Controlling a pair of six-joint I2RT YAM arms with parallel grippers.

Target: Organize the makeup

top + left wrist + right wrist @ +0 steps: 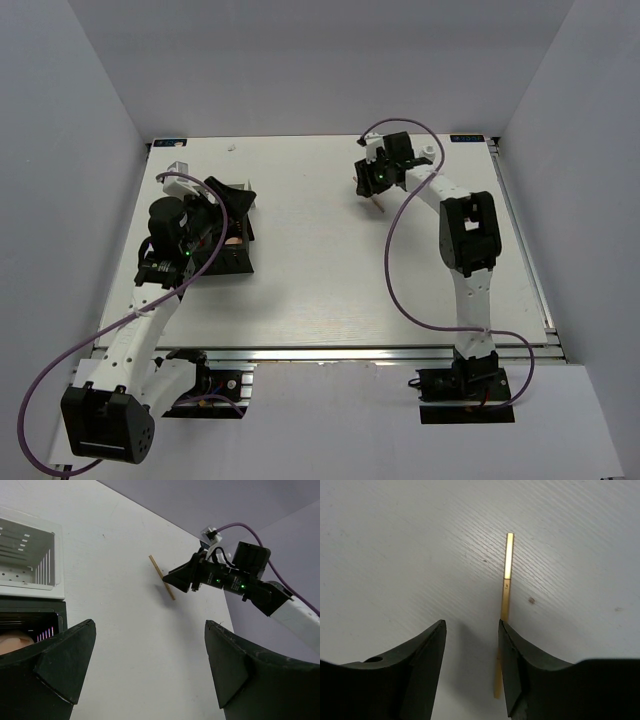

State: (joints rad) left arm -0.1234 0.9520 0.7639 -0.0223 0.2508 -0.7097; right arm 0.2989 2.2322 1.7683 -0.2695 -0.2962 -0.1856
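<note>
Containers: black organizer box (240,265) at 9 o'clock on the table (320,300), with the left arm over it. A peach-pink disc (11,642) sits in one compartment; the arm hides the other compartments. White perforated basket (30,555) is just beyond the box, touching or nearly touching it. Can't tell what's in it.

Views: top view shows the overall layout but only a sliver of wooden stick (507,575) under the right wrist, at about 1 o'clock on the table. Left wrist view shows the disc and basket up close, plus the stick across the table with the right gripper (472,670) low over its near end. Right wrist view gives the detail: stick flat on the table, running 12 to 6, its lower end in the gap right against the right-hand finger (512,665).

Stick: thin, straight, square-cut, yellow-tan, with one small dark mark mid-length.

Hands: right jaws are partway apart and not pinching the stick. Left gripper (150,670) is spread fully wide with nothing in it.
</note>
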